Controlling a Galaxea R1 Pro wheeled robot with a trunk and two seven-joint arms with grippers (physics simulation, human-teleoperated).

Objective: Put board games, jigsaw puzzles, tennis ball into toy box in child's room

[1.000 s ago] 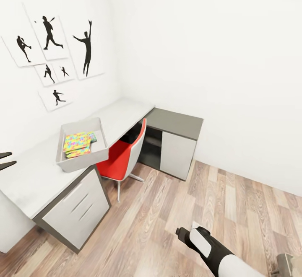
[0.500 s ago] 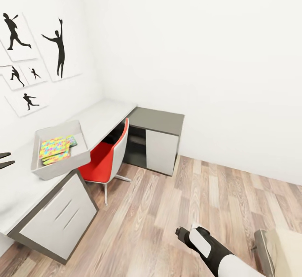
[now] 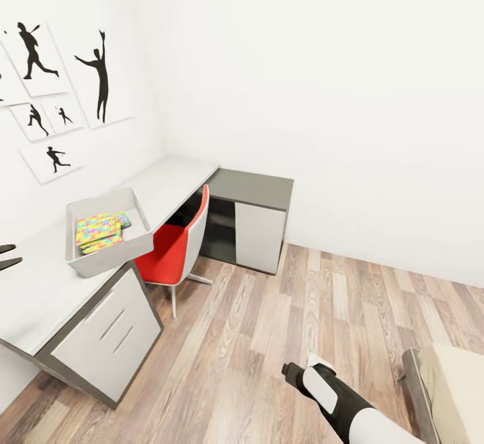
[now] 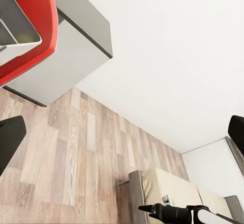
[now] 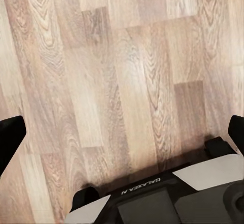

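Observation:
The light grey toy box [image 3: 107, 256] stands on the pale table [image 3: 40, 296] at the left. Inside it lie the bright jigsaw puzzles [image 3: 97, 231], with a flat green piece [image 3: 126, 219] beside them that is too small to identify. The board games and the tennis ball are out of view. My left gripper [image 3: 9, 256] hovers open over the table, left of the box; in its wrist view the gripper [image 4: 122, 137] has wide-apart fingers over the floor. My right gripper [image 5: 122, 132] is open and empty above the wood planks, and its arm [image 3: 329, 390] hangs low at the right.
A red chair [image 3: 176, 246] is tucked under the table beside the white drawer cabinet [image 3: 101, 336]. A lower dark grey desk [image 3: 254, 189] fills the corner. A corner of the beige bed [image 3: 454, 390] shows at the lower right. Wood floor [image 3: 269, 336] lies between.
The whole picture has shifted as the camera turned right; the bed corner has come into view. The toy box, its contents and both arms keep their places.

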